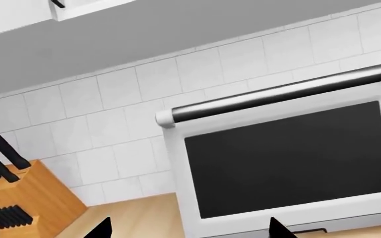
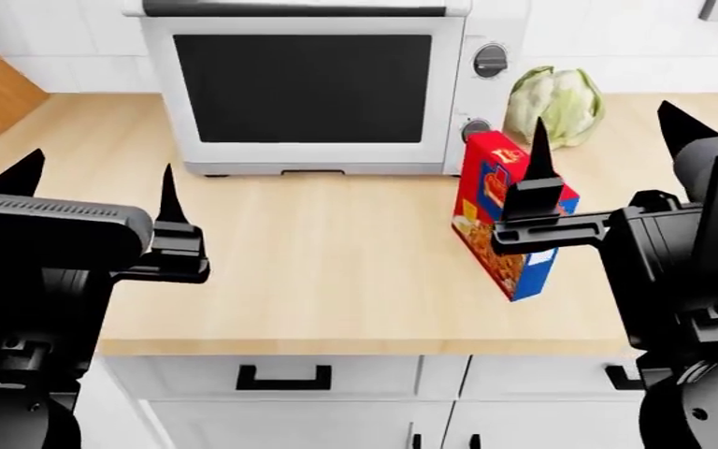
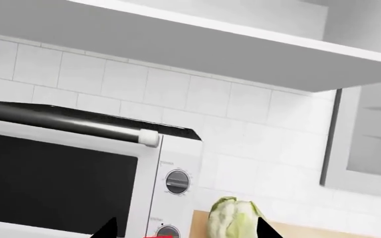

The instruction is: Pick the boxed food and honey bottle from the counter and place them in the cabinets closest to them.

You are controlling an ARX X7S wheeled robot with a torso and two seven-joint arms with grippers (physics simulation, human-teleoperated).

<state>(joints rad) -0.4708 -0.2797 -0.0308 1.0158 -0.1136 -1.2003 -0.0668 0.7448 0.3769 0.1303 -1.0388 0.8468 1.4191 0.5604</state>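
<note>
Both pincers are released above the counter (image 2: 334, 271), and neither one grasps anything.

The boxed food (image 2: 509, 215) stands on the counter, a little tilted, just in front of the right corner of the toaster oven (image 2: 309, 84) and near the cabbage (image 2: 556, 103). The right pincer (image 2: 602, 159) hangs back in front of the box with fingers spread; the left pincer (image 2: 91, 192) is well apart, in front of the toaster oven's left side.

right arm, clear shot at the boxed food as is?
Probably yes. The right end effector is open, held back in front of the boxed food, which stands tilted on the counter with bare space around it. The toaster oven and cabbage sit behind, apart from it.
</note>
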